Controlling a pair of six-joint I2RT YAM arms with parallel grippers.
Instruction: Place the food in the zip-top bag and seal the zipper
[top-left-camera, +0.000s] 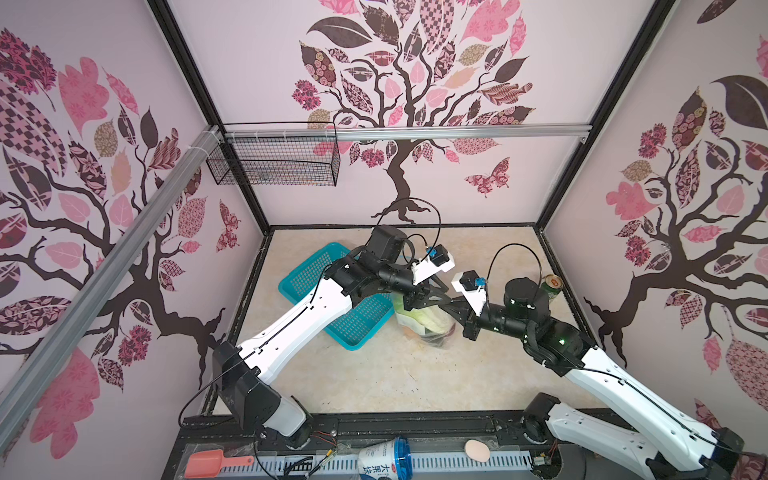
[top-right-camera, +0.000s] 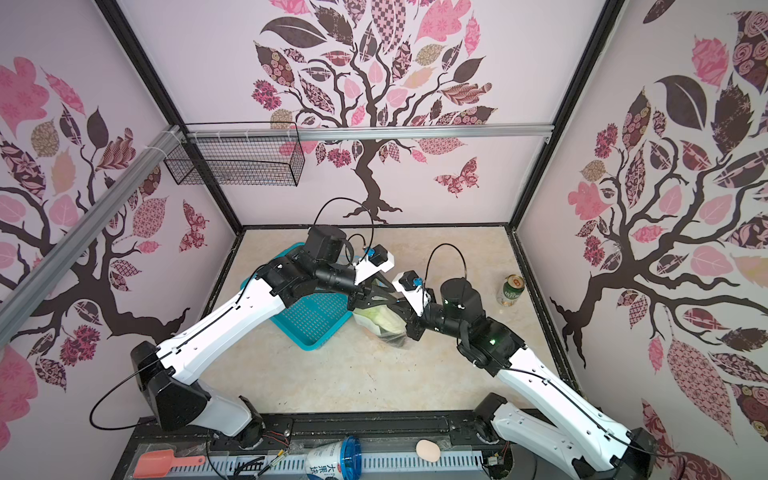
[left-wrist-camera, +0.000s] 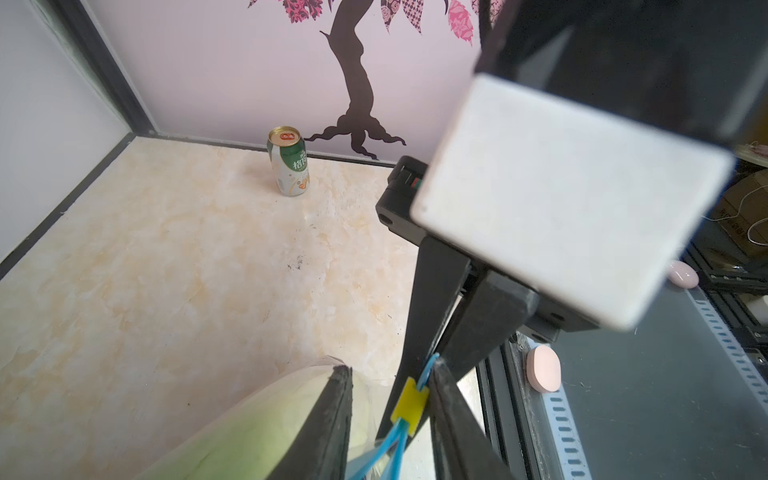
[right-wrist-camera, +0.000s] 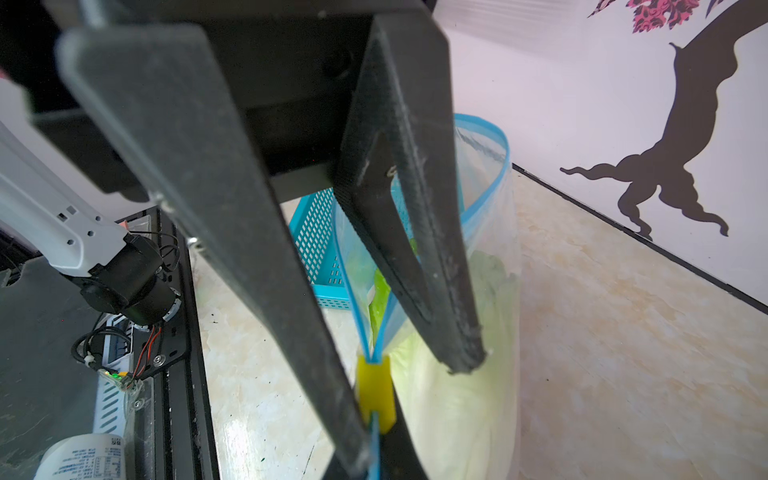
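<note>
The zip-top bag (top-left-camera: 424, 322) is held up just beside the teal basket (top-left-camera: 316, 274) with lettuce (right-wrist-camera: 440, 415) inside, so loading looks done, but its zipper (right-wrist-camera: 486, 195) gapes open. Your right pincer (left-wrist-camera: 431, 362) pinches the zipper's end; your left pincer (left-wrist-camera: 390, 374) straddles the yellow slider (left-wrist-camera: 409, 405), unclamped: sealing remains.

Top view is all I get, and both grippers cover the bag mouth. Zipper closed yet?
Observer: No. In the right wrist view the zipper tracks spread apart from the yellow slider, so the zip-top bag gapes open.
Operator: Who has the slider?
Observer: Neither. In the left wrist view it sits between the fingers of the left gripper, jaws apart, with a gap on the bag side.
Operator: Right gripper?
Observer: The right gripper is shut on the blue zipper strip just beyond the slider.
</note>
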